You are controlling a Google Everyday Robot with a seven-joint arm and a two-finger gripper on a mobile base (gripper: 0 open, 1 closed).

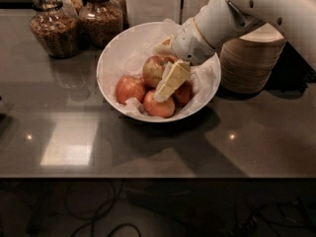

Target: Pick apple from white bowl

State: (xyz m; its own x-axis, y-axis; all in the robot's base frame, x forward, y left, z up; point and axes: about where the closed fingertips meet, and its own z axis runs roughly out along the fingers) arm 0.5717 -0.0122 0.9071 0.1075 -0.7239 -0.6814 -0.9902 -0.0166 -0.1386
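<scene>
The white bowl [118, 53], lined with crinkled white paper, stands on the dark counter at centre. The apple [153, 69], the largest one, with red blush over olive-yellow skin, lies in the pile. Four smaller red apples lie around it: one at the left [129, 89], one at the front [159, 106], one behind, and one at the right [184, 94], partly hidden. My gripper [161, 96] reaches down into the bowl from the upper right. It lies along the apple's right side, with its tip over the front red apple.
Two glass jars of brown food [52, 28] [101, 15] stand at the back left. A stack of tan disposable bowls [249, 60] stands just right of the white bowl, under my arm. The counter's front edge [158, 176] runs across below.
</scene>
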